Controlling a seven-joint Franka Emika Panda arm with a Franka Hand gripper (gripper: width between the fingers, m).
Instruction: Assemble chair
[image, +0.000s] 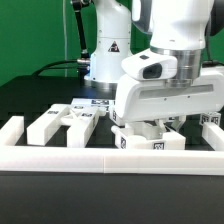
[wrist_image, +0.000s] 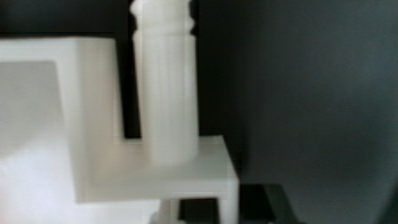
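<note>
My gripper (image: 150, 128) is down low at the exterior view's right, on a white tagged chair piece (image: 150, 143) just behind the border rail. In the wrist view a white round post (wrist_image: 160, 80) with a ribbed rounded tip stands in a blocky white chair piece (wrist_image: 151, 170). My dark fingertips (wrist_image: 267, 205) sit close together at that block's near edge, with a thin white sliver between them. The gripper (wrist_image: 231, 210) looks shut on this piece. More loose white chair pieces (image: 50, 125) lie at the exterior view's left.
A long low white border rail (image: 110, 158) runs along the table's front and has raised ends at both sides. The marker board (image: 97, 104) lies flat behind the loose pieces. The robot's base (image: 105, 55) stands at the back.
</note>
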